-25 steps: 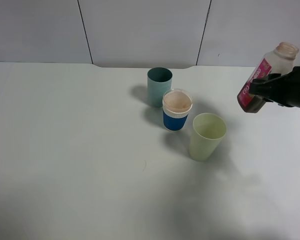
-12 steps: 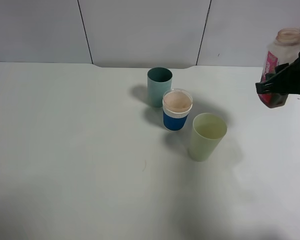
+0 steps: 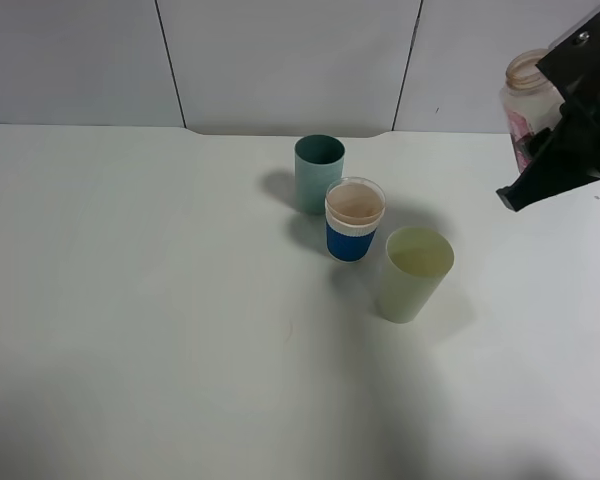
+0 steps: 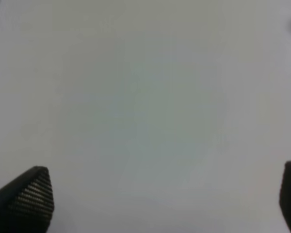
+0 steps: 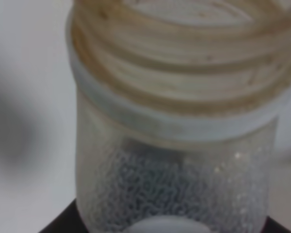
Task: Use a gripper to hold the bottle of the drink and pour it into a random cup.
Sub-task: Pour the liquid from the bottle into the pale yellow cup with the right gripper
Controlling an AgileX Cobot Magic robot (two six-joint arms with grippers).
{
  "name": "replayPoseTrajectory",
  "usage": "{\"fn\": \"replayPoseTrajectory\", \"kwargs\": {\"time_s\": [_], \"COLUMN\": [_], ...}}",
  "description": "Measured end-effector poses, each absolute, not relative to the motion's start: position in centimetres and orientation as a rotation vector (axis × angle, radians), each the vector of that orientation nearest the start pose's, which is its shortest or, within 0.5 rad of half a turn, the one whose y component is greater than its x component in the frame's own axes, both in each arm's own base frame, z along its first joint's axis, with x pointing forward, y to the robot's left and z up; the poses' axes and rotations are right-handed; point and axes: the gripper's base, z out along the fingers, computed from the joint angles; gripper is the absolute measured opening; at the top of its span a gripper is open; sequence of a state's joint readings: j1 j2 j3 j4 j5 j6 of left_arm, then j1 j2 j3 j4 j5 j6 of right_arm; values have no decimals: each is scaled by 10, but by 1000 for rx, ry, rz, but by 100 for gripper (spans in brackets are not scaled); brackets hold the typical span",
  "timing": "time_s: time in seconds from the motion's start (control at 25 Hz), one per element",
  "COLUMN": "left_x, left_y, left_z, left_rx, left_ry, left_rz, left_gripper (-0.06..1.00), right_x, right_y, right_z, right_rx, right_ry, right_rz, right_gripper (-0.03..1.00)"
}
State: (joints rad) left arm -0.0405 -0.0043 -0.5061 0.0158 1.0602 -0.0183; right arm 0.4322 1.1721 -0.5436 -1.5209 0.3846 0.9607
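You see only the neck and a strip of pink label of the bottle [image 3: 527, 95]; the right tool [image 3: 555, 150], itself cut off at the right edge, hides the body. In the right wrist view the bottle is blurred, its liquid level untellable. The left tool [image 4: 158, 199] shows only cropped fingertips [image 4: 26, 201].

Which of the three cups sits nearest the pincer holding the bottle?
The pale yellow-green cup, the rightmost; the blue-banded cup and teal cup stand farther from the right pincer.

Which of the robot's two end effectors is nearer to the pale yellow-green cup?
Right. The right end effector, holding the bottle, is off to the right of the cup in the high view. The left end effector is outside that view, over bare table.
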Motion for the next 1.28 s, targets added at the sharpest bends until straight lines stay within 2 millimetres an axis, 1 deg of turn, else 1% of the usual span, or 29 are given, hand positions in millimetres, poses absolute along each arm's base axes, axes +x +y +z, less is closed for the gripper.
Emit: {"fn": "replayPoseTrajectory", "kwargs": {"time_s": [0.24, 0.48, 0.76, 1.28], "left_x": [-6, -6, -6, -6], "left_y": [2, 2, 2, 2], "left_z": [279, 279, 279, 279], "left_rx": [22, 22, 22, 22], "left_ry": [2033, 2033, 2033, 2033], "left_rz": [-18, -18, -18, -18], "left_gripper": [93, 93, 93, 93], "right_x": [215, 214, 206, 206], "right_y": [73, 76, 76, 80], "right_z": [245, 245, 229, 232], "right_rx": [-1031, -1175, -1383, -1486], "right_ry": [1842, 1768, 1701, 1587], "right_rz": [-596, -676, -721, -770], "right_gripper": [35, 35, 35, 35]}}
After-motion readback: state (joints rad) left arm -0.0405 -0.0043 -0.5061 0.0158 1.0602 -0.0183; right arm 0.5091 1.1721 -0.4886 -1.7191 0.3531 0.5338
